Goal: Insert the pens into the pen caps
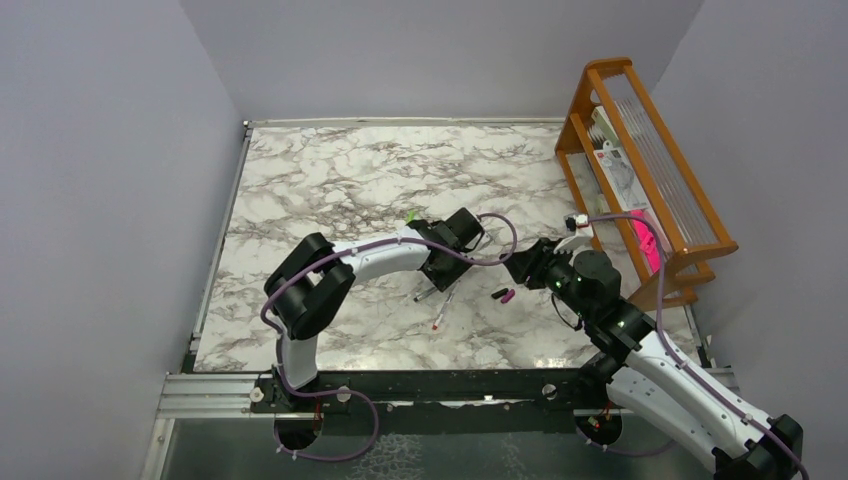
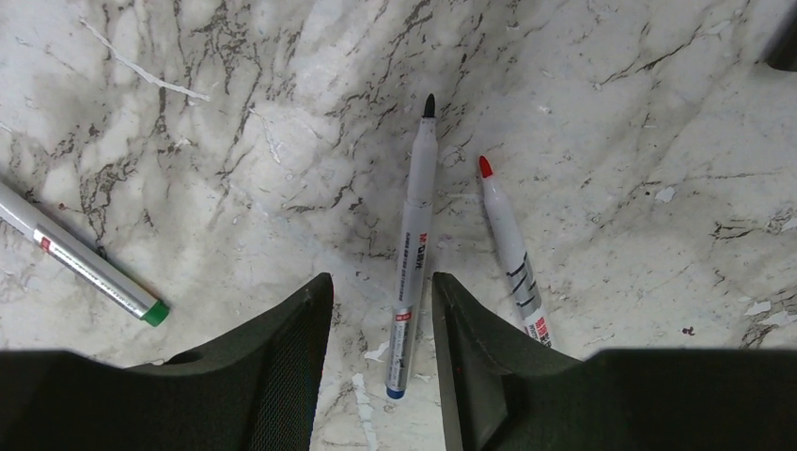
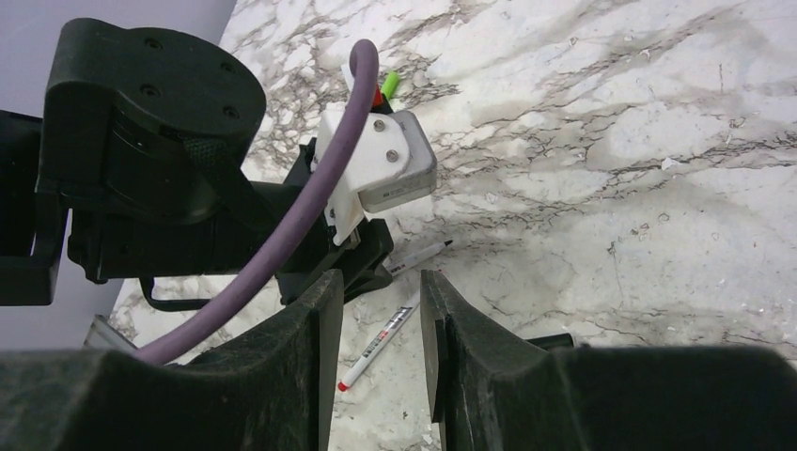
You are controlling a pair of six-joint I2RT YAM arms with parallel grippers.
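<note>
My left gripper (image 1: 437, 272) is open, low over the marble. In the left wrist view its jaws (image 2: 381, 282) stand either side of the rear end of a black-tipped pen (image 2: 414, 244) without touching it. A red-tipped pen (image 2: 508, 254) lies just right of it, and a green-ended pen (image 2: 85, 268) lies to the left. My right gripper (image 1: 520, 265) is open and empty above the table. Between its fingers (image 3: 381, 277) the red-tipped pen (image 3: 381, 338) shows. The black cap (image 1: 498, 293) and magenta cap (image 1: 508, 296) lie together near it. A small green piece (image 1: 411, 214), seemingly the green cap, lies behind the left wrist.
A wooden rack (image 1: 640, 170) stands at the back right with a flat pink tool (image 1: 646, 240) inside it. The left arm's purple cable (image 1: 500, 235) loops between the two grippers. Grey walls close in the table on three sides.
</note>
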